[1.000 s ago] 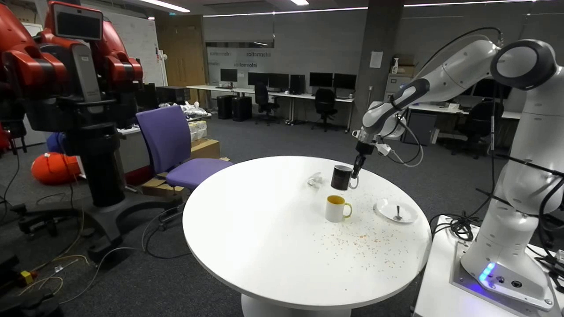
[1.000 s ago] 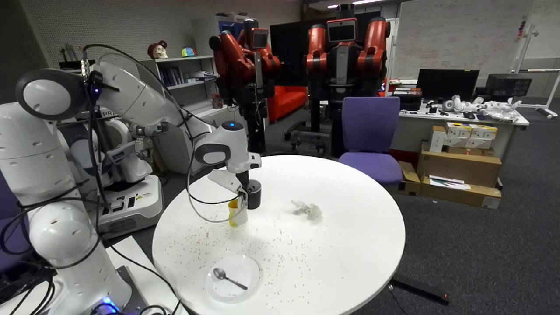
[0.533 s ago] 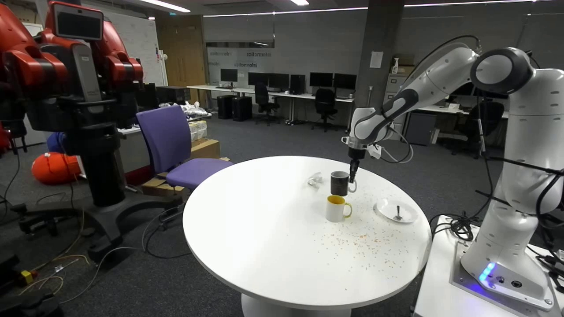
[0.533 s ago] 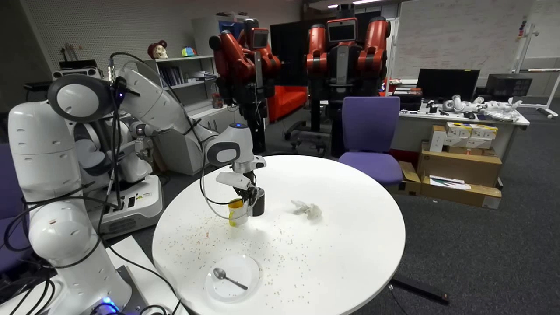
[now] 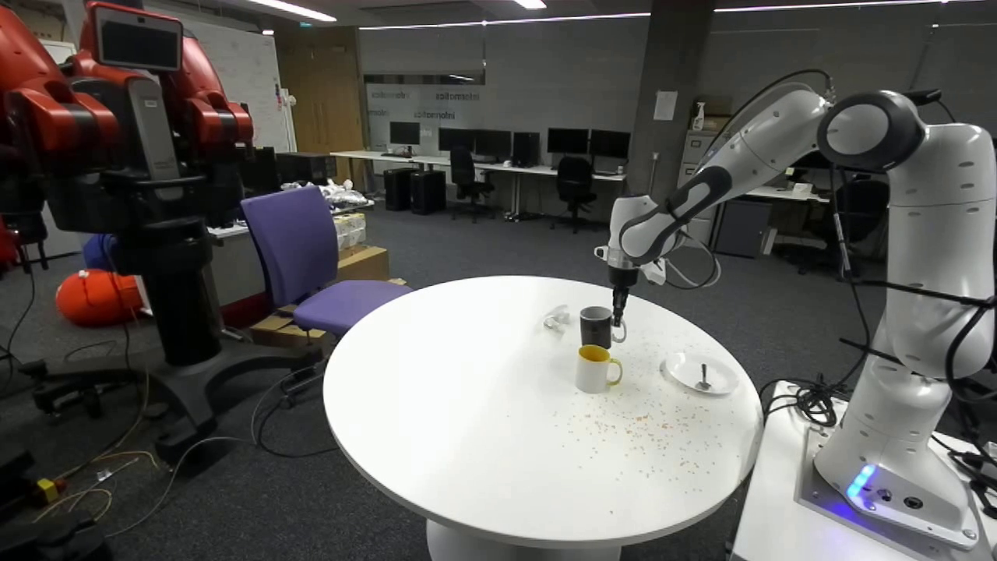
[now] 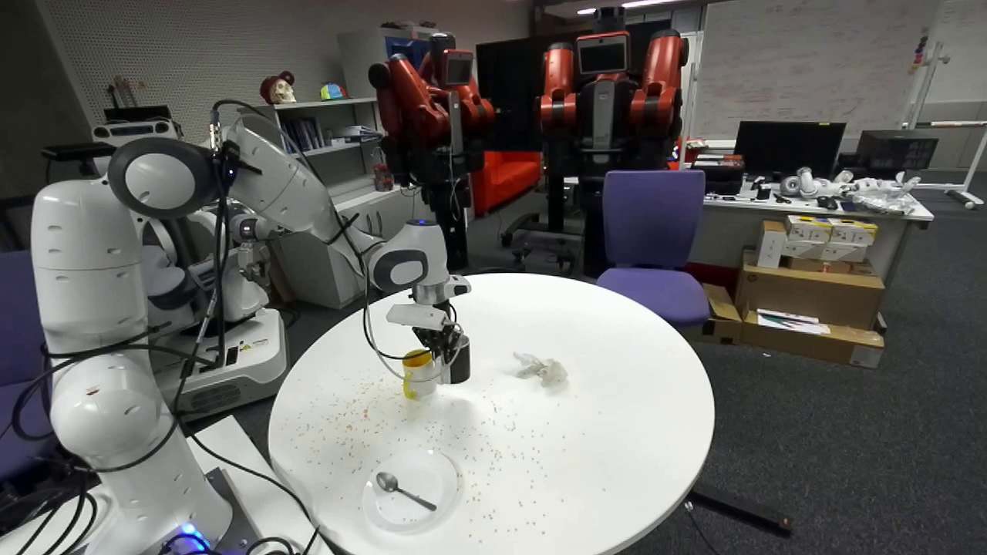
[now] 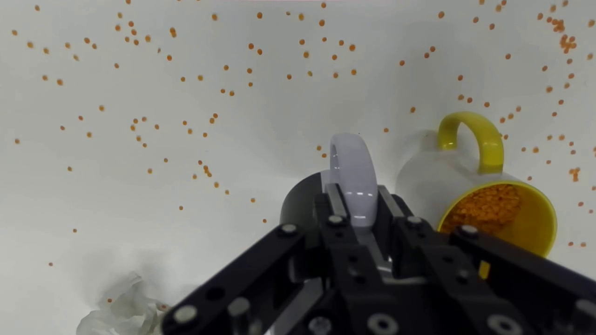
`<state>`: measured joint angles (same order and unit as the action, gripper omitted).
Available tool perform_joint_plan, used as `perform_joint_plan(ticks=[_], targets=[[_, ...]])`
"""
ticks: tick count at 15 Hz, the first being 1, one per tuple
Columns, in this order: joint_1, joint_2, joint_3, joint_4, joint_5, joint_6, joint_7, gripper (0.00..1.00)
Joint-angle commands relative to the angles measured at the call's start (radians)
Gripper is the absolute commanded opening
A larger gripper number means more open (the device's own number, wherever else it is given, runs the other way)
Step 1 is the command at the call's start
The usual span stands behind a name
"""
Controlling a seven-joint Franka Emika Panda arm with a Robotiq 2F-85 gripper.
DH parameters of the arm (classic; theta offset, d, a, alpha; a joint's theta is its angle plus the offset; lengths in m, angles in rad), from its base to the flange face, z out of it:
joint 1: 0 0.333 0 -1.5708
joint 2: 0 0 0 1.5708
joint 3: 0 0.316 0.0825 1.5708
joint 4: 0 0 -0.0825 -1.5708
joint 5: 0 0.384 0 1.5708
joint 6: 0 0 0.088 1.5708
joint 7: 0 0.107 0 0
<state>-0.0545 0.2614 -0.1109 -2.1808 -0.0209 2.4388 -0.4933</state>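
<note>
My gripper (image 5: 618, 322) points down at the black mug (image 5: 596, 330) on its handle side. In the wrist view, the fingers (image 7: 336, 200) of the gripper (image 7: 357, 201) are closed about the mug's white handle (image 7: 355, 170). The black mug's dark body (image 7: 298, 204) is partly hidden behind the fingers there. It also shows in an exterior view (image 6: 460, 366); I cannot tell whether its base touches the table. A white mug (image 7: 419, 186) with yellow inside and handle stands close beside it. Orange grains (image 7: 486, 207) lie inside that mug.
The round white table (image 5: 436, 389) has orange grains scattered over it. A white plate (image 6: 433, 472) holds a spoon (image 6: 387, 482). Crumpled clear plastic (image 6: 544, 370) lies near the black mug. A purple chair (image 6: 651, 231) stands at the table's edge.
My gripper and the black mug have moved down together and closer to the white mug. The mug has become more upright. The white mug, plate and plastic have not moved.
</note>
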Motion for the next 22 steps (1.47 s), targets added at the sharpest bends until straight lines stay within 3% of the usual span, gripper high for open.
perform_joint_plan(ticks=[1, 10, 17, 18, 20, 22], targets=[[-0.027, 0.016, 0.026, 0.016, -0.037, 0.025, 0.033, 0.05], [-0.029, 0.108, 0.029, 0.021, -0.076, 0.23, 0.124, 0.05], [-0.045, 0.156, 0.053, 0.044, -0.064, 0.255, 0.138, 0.05], [-0.047, 0.156, 0.054, 0.047, -0.063, 0.254, 0.141, 0.45], [-0.052, 0.146, 0.058, 0.052, -0.061, 0.255, 0.144, 0.51], [-0.058, 0.126, 0.066, 0.055, -0.052, 0.263, 0.143, 0.68]])
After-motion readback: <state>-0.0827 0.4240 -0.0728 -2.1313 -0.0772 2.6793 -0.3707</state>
